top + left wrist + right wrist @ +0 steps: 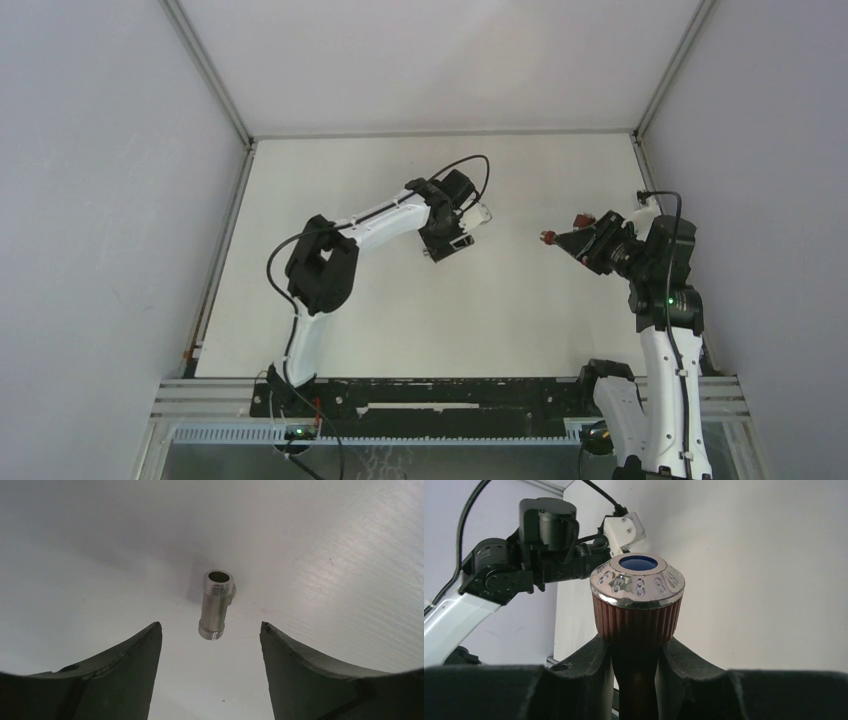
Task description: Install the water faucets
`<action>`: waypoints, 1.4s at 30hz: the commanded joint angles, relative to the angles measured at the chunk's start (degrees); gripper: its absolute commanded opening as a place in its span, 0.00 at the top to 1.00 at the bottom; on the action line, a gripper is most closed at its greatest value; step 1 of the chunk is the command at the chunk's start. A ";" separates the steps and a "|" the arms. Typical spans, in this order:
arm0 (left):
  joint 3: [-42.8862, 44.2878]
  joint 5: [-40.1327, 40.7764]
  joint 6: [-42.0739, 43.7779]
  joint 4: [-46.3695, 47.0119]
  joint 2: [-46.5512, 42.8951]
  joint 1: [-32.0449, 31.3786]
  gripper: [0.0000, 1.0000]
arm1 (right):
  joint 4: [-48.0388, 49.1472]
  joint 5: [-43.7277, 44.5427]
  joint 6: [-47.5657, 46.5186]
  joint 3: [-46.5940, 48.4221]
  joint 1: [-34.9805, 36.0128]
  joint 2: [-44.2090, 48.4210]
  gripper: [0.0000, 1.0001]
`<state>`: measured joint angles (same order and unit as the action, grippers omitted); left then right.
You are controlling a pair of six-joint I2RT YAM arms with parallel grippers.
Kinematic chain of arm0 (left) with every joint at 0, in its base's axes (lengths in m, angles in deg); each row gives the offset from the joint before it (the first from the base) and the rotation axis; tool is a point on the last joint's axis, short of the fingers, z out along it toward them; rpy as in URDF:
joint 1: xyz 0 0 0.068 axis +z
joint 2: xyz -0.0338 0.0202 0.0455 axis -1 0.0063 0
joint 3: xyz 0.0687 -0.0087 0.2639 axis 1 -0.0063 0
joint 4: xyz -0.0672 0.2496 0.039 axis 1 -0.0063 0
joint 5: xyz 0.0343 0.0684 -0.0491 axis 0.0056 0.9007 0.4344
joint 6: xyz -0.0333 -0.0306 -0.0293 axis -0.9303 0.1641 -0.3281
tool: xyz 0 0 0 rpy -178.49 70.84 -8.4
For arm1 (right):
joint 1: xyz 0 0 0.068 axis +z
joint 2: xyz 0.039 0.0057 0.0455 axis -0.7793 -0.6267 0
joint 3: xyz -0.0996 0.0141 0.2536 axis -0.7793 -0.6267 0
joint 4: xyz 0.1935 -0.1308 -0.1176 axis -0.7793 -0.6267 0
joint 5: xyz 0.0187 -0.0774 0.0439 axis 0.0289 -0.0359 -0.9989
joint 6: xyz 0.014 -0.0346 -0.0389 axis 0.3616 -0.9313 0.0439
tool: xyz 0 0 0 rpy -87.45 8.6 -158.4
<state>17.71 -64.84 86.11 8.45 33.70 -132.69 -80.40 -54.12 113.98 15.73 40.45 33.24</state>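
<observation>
A small silvery threaded fitting point(216, 605) lies on the white table. My left gripper point(211, 625) hovers over it, open, with the fitting's near end level with the fingertips point(155, 630) and touching neither. In the top view the left gripper point(447, 245) points down at mid-table and hides all but one end of the fitting. My right gripper point(636, 642) is shut on the stem of a reddish-brown faucet point(638, 615), whose ribbed knob has a chrome cap with a blue centre. The right gripper point(568, 240) holds this faucet point(548, 238) above the table's right side, pointing at the left arm.
The white table point(400, 320) is walled by grey panels with aluminium rails on the left, back and right. A black rail point(430, 395) runs along the near edge by the arm bases. The left arm point(539, 545) shows in the right wrist view.
</observation>
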 commanded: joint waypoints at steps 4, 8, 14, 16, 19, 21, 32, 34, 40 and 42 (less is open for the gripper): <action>2.40 -2.53 -0.76 1.97 1.88 0.92 0.29 | 2.90 -0.71 0.27 0.27 0.20 0.55 1.00; 2.90 -3.35 -0.75 1.75 2.60 1.25 0.35 | 3.27 -0.83 0.44 0.22 0.22 0.37 1.00; 4.41 -6.00 -0.99 -0.13 5.19 1.72 0.45 | 3.47 -0.90 0.60 0.23 0.24 0.30 1.00; 4.49 -6.85 -1.66 -0.27 5.43 1.79 0.47 | 3.42 -0.80 0.61 0.23 0.20 0.28 1.00; 4.39 -8.15 -2.37 -0.33 5.50 1.76 0.50 | 3.49 -0.80 0.59 0.22 0.27 0.19 1.00; 4.41 -8.04 -2.77 -0.74 5.68 1.87 0.51 | 3.58 -0.80 0.68 0.24 0.25 0.12 1.00; 5.16 -8.21 -4.32 -1.24 5.67 2.46 0.85 | 3.76 -1.10 0.76 0.23 0.28 0.12 1.00; 6.21 -8.43 -4.74 -1.78 5.21 2.52 0.99 | 3.70 -1.20 0.72 0.20 0.28 0.13 1.00; 6.56 -22.08 -7.91 -3.29 -1.74 6.06 1.00 | 4.52 -2.76 -1.91 -0.13 1.96 0.10 1.00; 5.19 -34.42 -13.31 -1.50 -6.52 9.81 1.00 | 5.80 -2.21 -3.74 -0.05 6.58 0.29 1.00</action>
<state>21.29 -79.64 80.38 6.05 38.48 -128.84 -79.42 -54.93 113.72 15.40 41.80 33.09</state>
